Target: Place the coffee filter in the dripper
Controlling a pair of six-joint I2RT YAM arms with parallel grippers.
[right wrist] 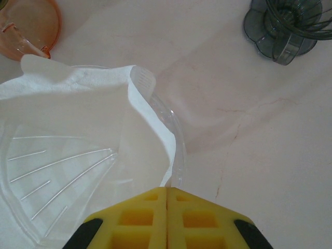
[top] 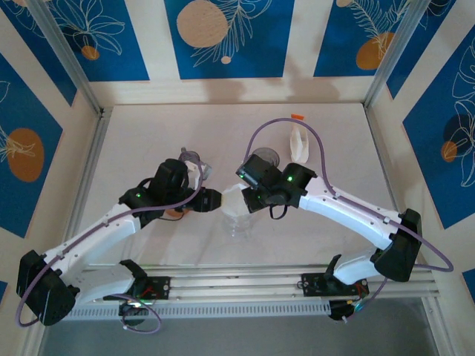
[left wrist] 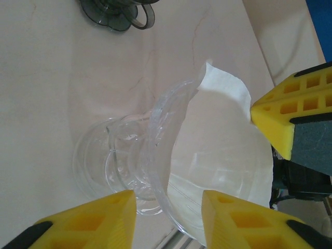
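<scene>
**Filter pinched inside the tilted dripper**

Top view: the left gripper [top: 213, 200] and right gripper [top: 247, 200] meet nose to nose. The clear dripper [top: 239, 220] and white coffee filter [top: 232, 198] sit between them.

Left wrist: the jaws stand part-way apart, gripping the clear dripper [left wrist: 150, 155], which is held mouth up between them. The coffee filter [left wrist: 223, 150] lines its mouth, and a right-gripper fingertip [left wrist: 277, 122] sits at the paper's far edge. A grey dripper [left wrist: 116, 13] stands well ahead.

Right wrist: the jaws are pressed together on the edge of the coffee filter [right wrist: 78, 104], whose paper spreads inside the clear dripper [right wrist: 176, 140] just ahead. An orange dripper [right wrist: 26, 26] sits ahead-left and the grey dripper [right wrist: 288, 26] ahead-right.
</scene>
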